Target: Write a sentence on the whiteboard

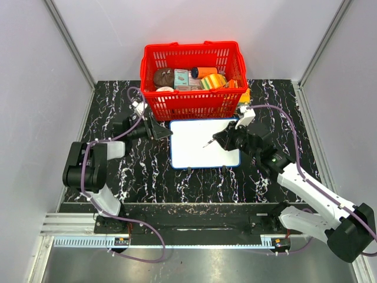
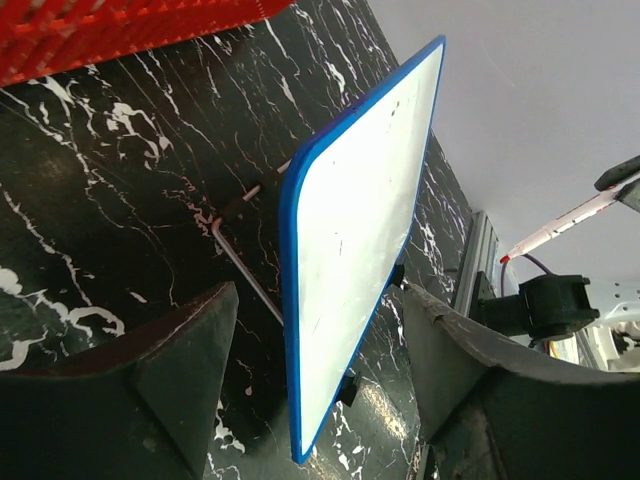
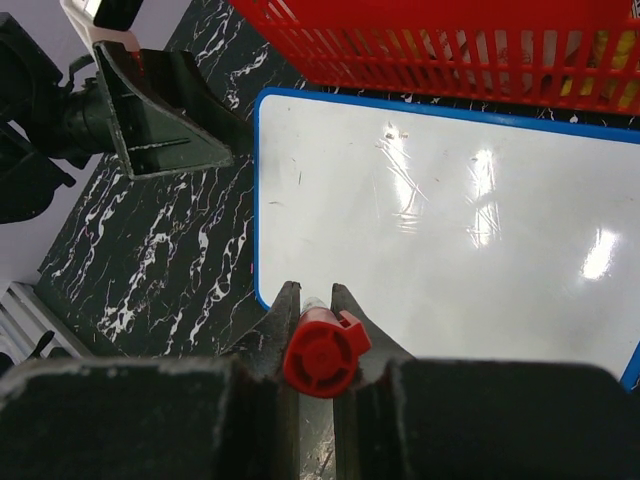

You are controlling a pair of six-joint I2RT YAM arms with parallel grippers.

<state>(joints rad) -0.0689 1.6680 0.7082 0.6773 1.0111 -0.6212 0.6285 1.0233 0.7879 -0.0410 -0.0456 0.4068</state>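
Note:
The whiteboard [image 1: 203,143] stands propped at a slant on the black marbled table, just in front of the red basket; no sentence shows on its white face. My left gripper [image 1: 162,130] sits at the board's left edge. In the left wrist view the blue-rimmed whiteboard [image 2: 350,250] runs between the two fingers [image 2: 180,370], and the left gripper [image 2: 318,292] is open with a gap on each side. My right gripper [image 1: 220,139] hovers over the board's right half, shut on a red-capped marker [image 3: 322,350] whose tip [image 1: 207,144] points left over the board. The whiteboard [image 3: 450,220] fills the right wrist view.
A red plastic basket [image 1: 194,100] full of small items stands right behind the board. A thin wire leg [image 2: 245,270] pokes out from under the board's edge. Grey walls close in the table on the left, right and back.

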